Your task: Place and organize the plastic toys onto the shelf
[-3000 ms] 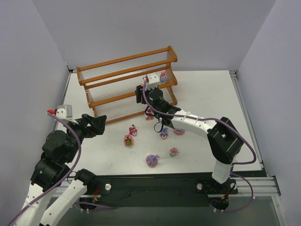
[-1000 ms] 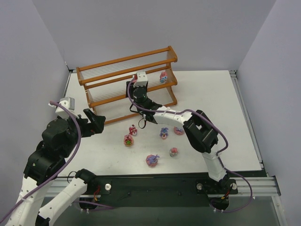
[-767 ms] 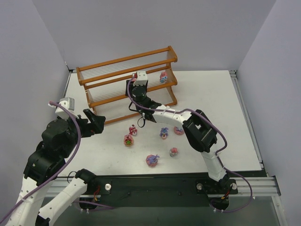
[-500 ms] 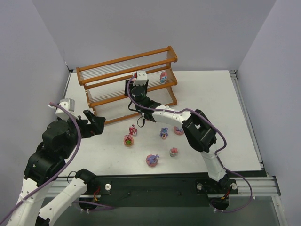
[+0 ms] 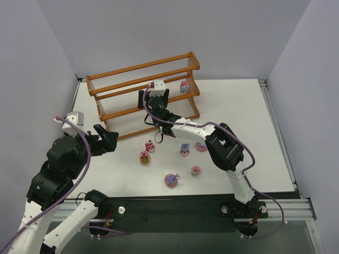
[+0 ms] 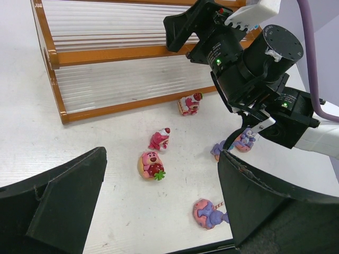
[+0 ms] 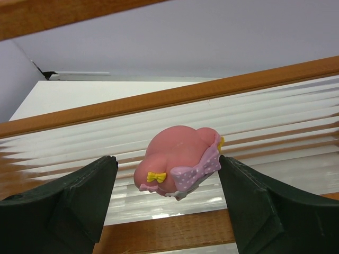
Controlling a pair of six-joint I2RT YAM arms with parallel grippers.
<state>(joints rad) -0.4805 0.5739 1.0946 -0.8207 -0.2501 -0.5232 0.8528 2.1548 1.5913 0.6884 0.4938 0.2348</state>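
A pink toy with a purple dotted bow and small yellow bows is seen lying tilted between the fingers of the right gripper. Directly beyond it are the pale rods of the middle tier of the shelf. The gripper is spread wider than the toy. A gap is visible at its left finger, while the toy is close against the right finger, so no firm grasp is indicated. Whether the toy's weight is already borne by the rods cannot be told.

Another toy, red and blue, is seen on the same tier, off to this gripper's right. Seven loose toys are scattered on the surface behind and below it, toward the arm bases. The left gripper is held wide open and empty, well short of the shelf.

The step in hand is judged to be setting down this toy. A straight withdrawal is called for next, without the toy being nudged.
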